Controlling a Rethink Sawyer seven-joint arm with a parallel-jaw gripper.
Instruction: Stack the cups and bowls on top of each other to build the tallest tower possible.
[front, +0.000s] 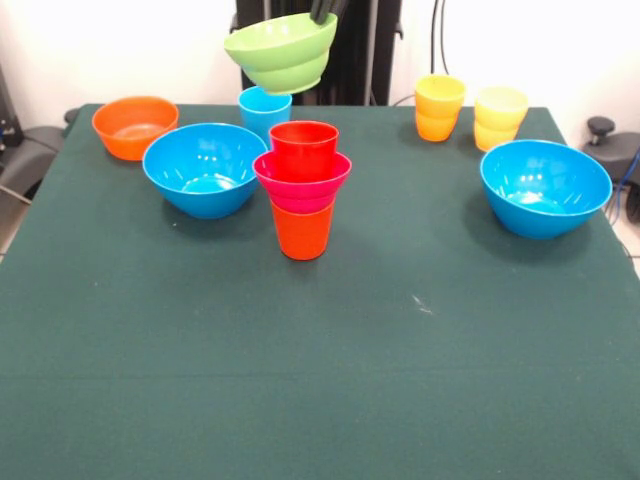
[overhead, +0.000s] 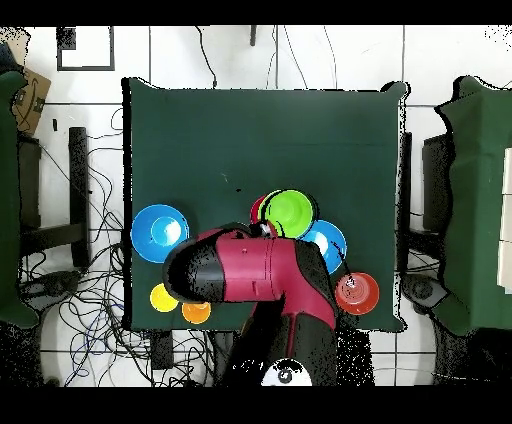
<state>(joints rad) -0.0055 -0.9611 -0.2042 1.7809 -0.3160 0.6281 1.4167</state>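
Arm (overhead: 265, 275) showing bulky crimson shell w/ black joint sections, speckled black at elbow end. Round black base (overhead: 285, 375) w/ small white disc showing below it. Gripper (front: 325, 10) showing black.

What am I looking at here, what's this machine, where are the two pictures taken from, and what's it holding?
It is a robot arm, red and black, at a green table. One picture looks across the table at the robot; the other looks straight down. Its gripper holds a green bowl by the rim, tilted in the air. Below stands a small tower: an orange cup, a pink bowl, a red cup. Around it on the table are two blue bowls, an orange bowl, a light blue cup and two yellowish cups.
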